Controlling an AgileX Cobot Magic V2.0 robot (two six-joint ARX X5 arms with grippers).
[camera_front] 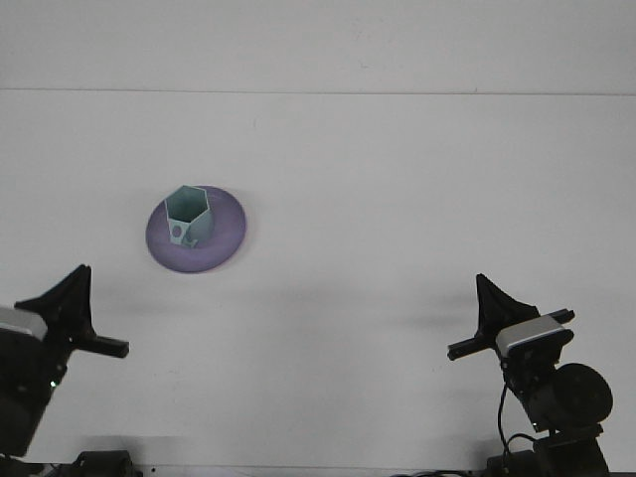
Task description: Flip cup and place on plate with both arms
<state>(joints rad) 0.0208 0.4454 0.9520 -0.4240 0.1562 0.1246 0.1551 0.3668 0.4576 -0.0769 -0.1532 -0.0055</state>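
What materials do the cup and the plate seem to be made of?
Cup: probably plastic, pale teal, opaque, matte, with flat hexagonal walls and a thin rim. Plate: likely plastic or glazed ceramic, purple, smooth with a faint sheen; the picture cannot settle which.
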